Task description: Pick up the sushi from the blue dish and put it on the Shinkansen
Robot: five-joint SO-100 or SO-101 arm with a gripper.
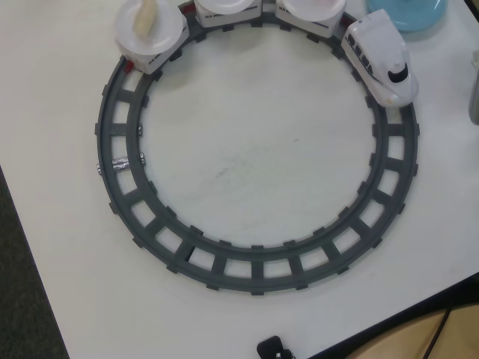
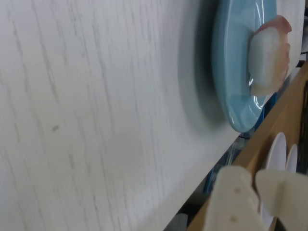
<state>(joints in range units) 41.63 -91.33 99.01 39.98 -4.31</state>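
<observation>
In the wrist view a sushi piece (image 2: 268,60), white rice with a pinkish topping, lies on the glossy light-blue dish (image 2: 236,72) at the upper right, near the table's edge. My gripper (image 2: 253,177) shows at the bottom right, its cream fingers (image 2: 233,202) close together with nothing between them, well apart from the dish. In the overhead view the blue dish (image 1: 415,11) is cut off at the top right. The white Shinkansen (image 1: 382,56) stands on the track just left of it, pulling cars with white plates (image 1: 161,37). A cream piece (image 1: 146,19) stands on the leftmost plate. Part of the gripper is at the right edge of the overhead view.
The dark grey circular track (image 1: 254,269) fills the white table. A small black object (image 1: 273,348) lies at the front edge. In the wrist view a wooden surface (image 2: 284,120) and white discs (image 2: 276,154) lie beyond the table edge.
</observation>
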